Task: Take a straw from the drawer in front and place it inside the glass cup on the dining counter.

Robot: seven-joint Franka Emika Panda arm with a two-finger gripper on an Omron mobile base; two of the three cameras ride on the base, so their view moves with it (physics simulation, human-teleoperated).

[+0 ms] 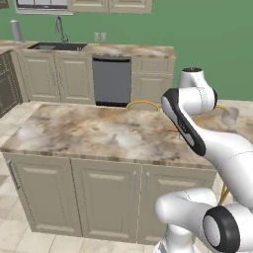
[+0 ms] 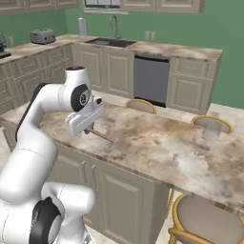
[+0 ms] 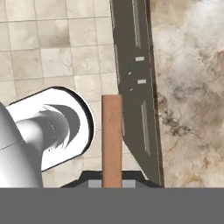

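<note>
The gripper point(image 2: 87, 130) hangs over the near edge of the dining counter point(image 2: 157, 143), its jaws drawn tightly together on the straw point(image 2: 101, 136), which sticks out from between them as a thin reddish-brown stick. In the right base view the straw slants down and to the right from the hand, lying low over the marbled top; whether its far tip touches the stone cannot be told. In the hand view the straw point(image 3: 112, 141) rises straight up from the middle of the jaws, with the counter's dark edge and marbled top to its right and pale floor tiles to its left. From the left base view only a short piece of the straw point(image 1: 172, 131) shows beside the forearm, which hides the hand itself. The glass cup point(image 2: 211, 130) stands upright near the far edge of the same counter, well apart from the gripper, with a yellow-rimmed stool point(image 2: 212, 122) just behind it. In the left base view the glass cup point(image 1: 229, 116) sits beyond the arm's elbow.
</note>
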